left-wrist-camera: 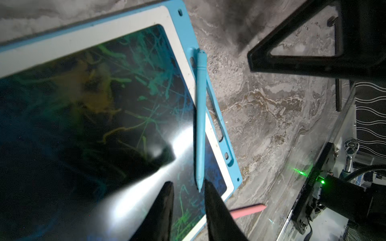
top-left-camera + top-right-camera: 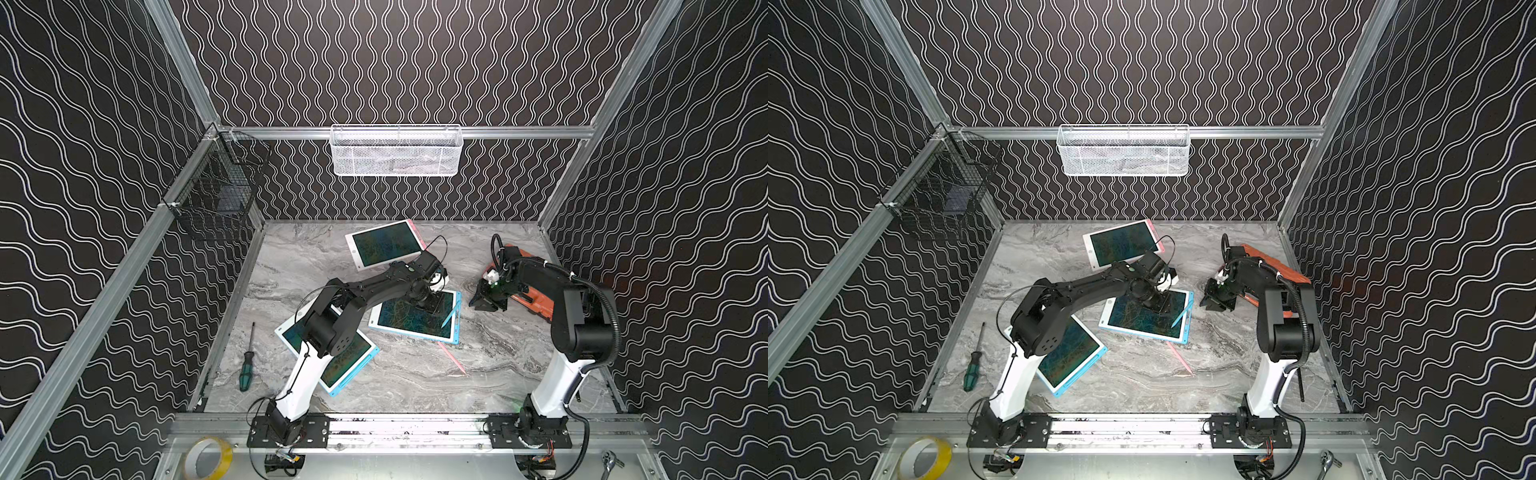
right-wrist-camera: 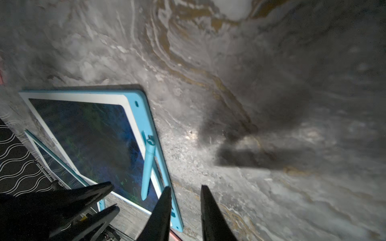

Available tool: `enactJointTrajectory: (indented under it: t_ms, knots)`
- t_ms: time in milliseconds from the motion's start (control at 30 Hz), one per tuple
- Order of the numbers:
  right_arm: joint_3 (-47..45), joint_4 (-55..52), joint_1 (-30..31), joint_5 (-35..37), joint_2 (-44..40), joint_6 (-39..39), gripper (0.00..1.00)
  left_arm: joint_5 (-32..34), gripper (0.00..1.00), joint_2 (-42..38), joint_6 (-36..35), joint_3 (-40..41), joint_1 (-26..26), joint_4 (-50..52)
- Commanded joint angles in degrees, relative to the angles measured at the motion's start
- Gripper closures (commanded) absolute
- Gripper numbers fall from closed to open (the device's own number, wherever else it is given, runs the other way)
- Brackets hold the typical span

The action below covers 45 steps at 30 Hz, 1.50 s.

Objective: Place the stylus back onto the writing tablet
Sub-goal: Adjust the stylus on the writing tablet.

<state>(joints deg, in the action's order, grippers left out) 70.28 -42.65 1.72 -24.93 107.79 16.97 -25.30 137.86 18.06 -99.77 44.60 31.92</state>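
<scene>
Lying aslant on the blue-framed writing tablet [image 2: 395, 318], the blue stylus [image 2: 451, 313] is seen in both top views [image 2: 1181, 314] near the middle of the marble worktop [image 2: 415, 386]. In the left wrist view the blunt end of the stylus [image 1: 200, 116] is shown against a small loop on the side frame of the tablet [image 1: 183, 25]. The shaft crosses the white bezel, and the tip rests over the dark, scribbled screen. It is not seated straight along the frame's slot.

The left claw [image 1: 187, 182] is held just over the screen with its fingers parted. Nothing is gripped between them, and the stylus tip is seen just beside one finger [image 1: 211, 200]. Whether that finger touches the tip cannot be told.

The right claw [image 3: 186, 187] is held over bare worktop just beside the tablet's side frame [image 3: 150, 116]. Its fingers are likewise apart and nothing is carried. In a top view the right claw [image 2: 484, 301] is placed near the tablet's far corner, in front of an orange-red object [image 2: 536, 303].

A pink stylus [image 2: 452, 358] is found on the worktop near the tablet's near edge. A second blue tablet [image 2: 353, 365] is partly covered by the left arm, and a pink-edged tablet [image 2: 384, 245] is set farther back. A green-handled screwdriver [image 2: 248, 361] is laid well apart by the side rail.
</scene>
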Motion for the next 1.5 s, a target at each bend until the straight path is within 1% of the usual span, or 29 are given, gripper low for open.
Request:
enactJointTrajectory:
  t_ms: [0, 367, 567, 1100, 1200, 1233, 1300, 1467]
  knots:
    - [-0.6, 0.5, 0.0, 0.1, -0.4, -0.1, 0.73, -1.1, 0.7, 1.4, 0.8, -0.4, 0.4, -2.2]
    - [-2.1, 1.2, 0.1, -0.6, -0.2, -0.9, 0.73, -2.0, 0.79, 4.4, 1.3, -1.3, 2.5, -4.2]
    - [-2.5, 2.1, 0.3, -1.6, 0.5, -0.8, 0.73, -1.9, 0.81, 5.5, 2.0, -2.7, 2.9, -4.6]
    - [-1.3, 2.4, 0.9, -1.0, 0.6, -0.8, 0.73, -1.4, 0.82, 6.2, 1.6, -4.4, 3.3, -3.3]
    - [0.6, 1.9, 0.9, -0.7, 0.5, -1.0, 0.73, -1.6, 0.82, 4.7, 2.9, -2.6, 2.5, -5.1]
    - [1.2, 1.8, 0.9, -0.5, 2.3, -1.0, 0.73, -2.1, 0.81, 4.1, 3.8, -2.0, 1.9, -6.2]
    - [1.9, 1.8, 0.9, -0.3, 2.4, -0.8, 0.73, -2.2, 0.82, 3.9, 4.8, -1.3, 0.9, -7.6]
    - [1.7, 2.0, 1.0, -0.3, 2.2, -0.4, 0.73, -2.1, 0.81, 7.1, 3.7, -6.8, 0.1, -6.1]
